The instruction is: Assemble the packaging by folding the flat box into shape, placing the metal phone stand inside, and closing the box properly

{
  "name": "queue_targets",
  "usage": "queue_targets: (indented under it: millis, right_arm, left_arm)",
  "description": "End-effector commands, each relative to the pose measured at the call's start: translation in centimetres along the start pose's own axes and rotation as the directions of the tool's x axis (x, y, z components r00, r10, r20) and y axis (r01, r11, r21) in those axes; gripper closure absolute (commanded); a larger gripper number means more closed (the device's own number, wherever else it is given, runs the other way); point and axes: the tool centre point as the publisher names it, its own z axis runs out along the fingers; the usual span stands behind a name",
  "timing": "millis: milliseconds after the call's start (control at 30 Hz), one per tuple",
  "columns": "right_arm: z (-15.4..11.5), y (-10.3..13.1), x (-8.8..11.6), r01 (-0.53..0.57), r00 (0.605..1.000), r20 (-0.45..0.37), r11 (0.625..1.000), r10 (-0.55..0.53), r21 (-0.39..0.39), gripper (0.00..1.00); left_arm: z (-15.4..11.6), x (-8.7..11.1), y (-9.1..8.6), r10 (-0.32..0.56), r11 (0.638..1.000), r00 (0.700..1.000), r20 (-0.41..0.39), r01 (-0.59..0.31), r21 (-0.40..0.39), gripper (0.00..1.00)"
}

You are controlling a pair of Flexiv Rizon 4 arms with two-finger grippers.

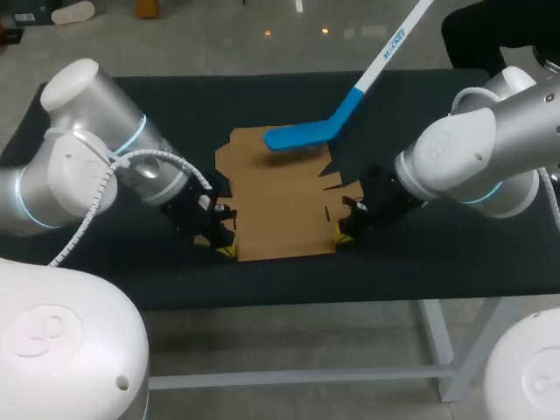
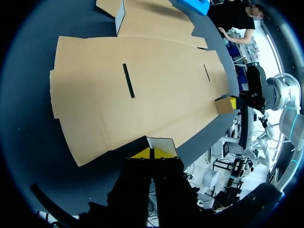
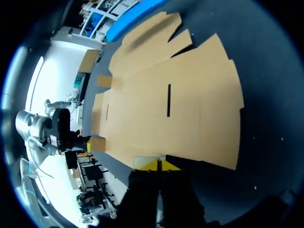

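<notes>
Flat box (image 1: 280, 206) lies unfolded in the middle of the black table (image 1: 455, 262), brown cardboard, slits and flaps still flat, its near edge running left-right between the two grippers. Left gripper (image 1: 226, 248) sits at the near-left corner and right gripper (image 1: 339, 236) at the near-right corner, so each arm is about equally close to its own corner. In the left wrist view the left gripper (image 2: 152, 153) has its yellow tips closed together with nothing pinched between them. The small near-left tab (image 2: 162, 144) stands just ahead of the tips, touching or nearly so, and looks tilted up off the table. It is the same on the other side: right gripper (image 3: 158, 165) has its tips together and nothing held, with the near-right tab (image 3: 148, 161) right ahead of them. A blue-bladed stick (image 1: 302, 136) is held above the far part of the cardboard, its white shaft running off past the far-right edge. The metal phone stand is not in view. Likely step: raising the near tabs and wall, with the box lying ahead of both grippers and folding inward toward the far side.
</notes>
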Motion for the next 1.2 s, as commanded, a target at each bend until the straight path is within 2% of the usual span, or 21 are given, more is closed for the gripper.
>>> queue_targets:
  millis: [33, 433, 1200]
  right_arm:
    - [0.4, 0.0, 0.5, -0.002, 0.999, 0.034, 1.0, 0.002, -0.002, 1.0]
    - [0.5, 0.2, 0.5, -0.014, 0.997, 0.079, 1.0, 0.014, -0.001, 1.0]
    - [0.8, -0.1, 1.4, 0.005, 0.992, 0.126, 1.0, -0.006, 0.006, 1.0]
  left_arm:
    - [0.1, 0.6, -0.4, 0.0, 1.0, 1.0, 0.024, 0.0, -0.017, 1.0]
    - [0.2, 0.9, -0.6, -0.005, 0.999, 0.996, 0.086, 0.008, -0.035, 1.0]
    - [1.7, 1.6, -0.5, 0.015, 0.999, 0.997, 0.082, -0.012, -0.042, 1.0]
